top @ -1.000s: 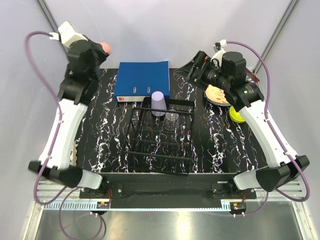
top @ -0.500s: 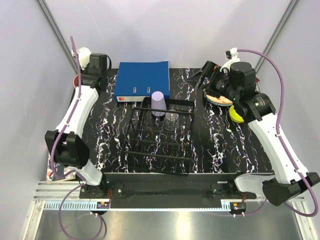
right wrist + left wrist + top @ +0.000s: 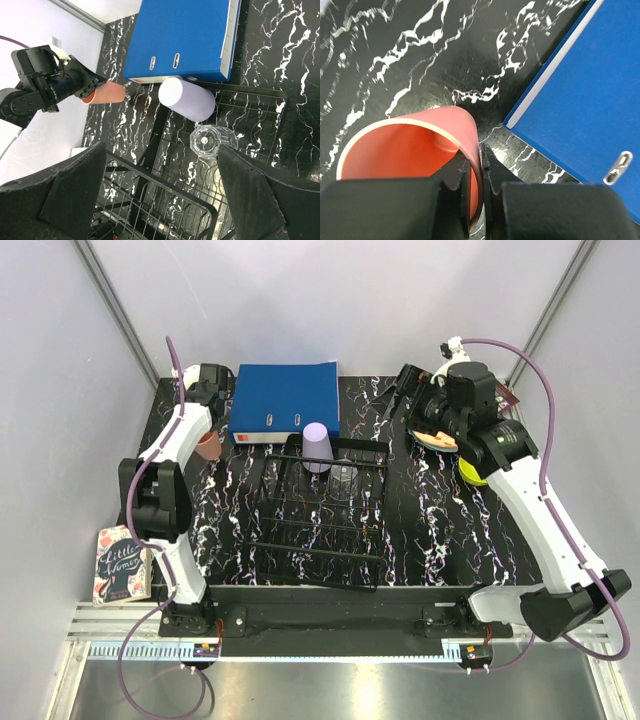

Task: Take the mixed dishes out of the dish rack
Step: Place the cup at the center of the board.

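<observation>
Filling the middle of the black marbled table (image 3: 430,530), the dish rack (image 3: 318,555) lies between the two arms, nearer their bases than either hand, and below and ahead of the right gripper (image 3: 162,148). That hand hangs high with its two fingers spread wide apart, gripping nothing.

The blue binder (image 3: 285,400) sits flat just to the right of the left gripper (image 3: 480,167), near the far end of the rack. On the table's near left corner, well back from the left hand, lies a paperback (image 3: 120,565).

To the right of the right hand, partly hidden under its arm, rest the plates (image 3: 430,430), with peach showing on top. The yellow bowl (image 3: 468,472) is just beside them, closer to that arm's base.

At the far end of the rack the lilac cup (image 3: 187,99) stands closed end up, and the clear glass (image 3: 209,141) stands just beside it.

The salmon-pink cup (image 3: 405,145) is out of the rack. The left hand is clamped on its wall, one finger inside the rim and one outside, holding it tilted over the table next to the binder. Whether its base touches the table I can't tell.
</observation>
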`<action>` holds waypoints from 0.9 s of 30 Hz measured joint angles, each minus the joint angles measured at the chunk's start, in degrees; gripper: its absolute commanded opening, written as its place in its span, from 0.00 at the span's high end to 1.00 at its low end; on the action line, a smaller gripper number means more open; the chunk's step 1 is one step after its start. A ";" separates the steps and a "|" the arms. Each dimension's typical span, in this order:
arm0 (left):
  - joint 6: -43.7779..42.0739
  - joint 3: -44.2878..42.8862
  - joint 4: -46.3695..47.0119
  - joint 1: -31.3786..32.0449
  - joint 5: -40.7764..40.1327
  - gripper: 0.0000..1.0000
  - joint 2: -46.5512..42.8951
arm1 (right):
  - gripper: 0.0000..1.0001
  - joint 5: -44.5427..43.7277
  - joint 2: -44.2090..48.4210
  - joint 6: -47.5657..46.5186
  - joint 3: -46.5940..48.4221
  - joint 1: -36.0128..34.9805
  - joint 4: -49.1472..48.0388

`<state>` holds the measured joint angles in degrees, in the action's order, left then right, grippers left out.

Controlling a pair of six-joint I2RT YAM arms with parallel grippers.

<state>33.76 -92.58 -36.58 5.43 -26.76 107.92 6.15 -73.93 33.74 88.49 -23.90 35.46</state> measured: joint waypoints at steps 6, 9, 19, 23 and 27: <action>1.51 0.00 -0.76 -0.85 1.55 1.00 1.27 | 0.00 -0.37 -2.29 -0.09 0.07 -0.02 0.02; 2.10 0.00 -0.83 -0.94 1.95 0.87 2.08 | 0.00 -0.35 -3.76 -0.09 0.39 -0.02 0.28; 2.54 0.00 -1.20 -1.33 2.78 0.42 4.28 | 0.00 -0.04 -6.40 -0.07 2.01 -0.02 0.81; 3.52 -0.37 -1.75 -1.55 2.51 0.20 4.28 | 0.00 -0.02 -7.37 -0.07 2.89 -0.02 0.85; 5.05 -4.20 -4.22 -1.55 2.08 0.01 4.20 | 0.00 0.42 -8.85 -0.04 4.24 -0.02 0.83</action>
<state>38.81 -96.77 -40.80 3.88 -24.69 112.12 6.57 -82.78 33.69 92.73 -23.92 36.29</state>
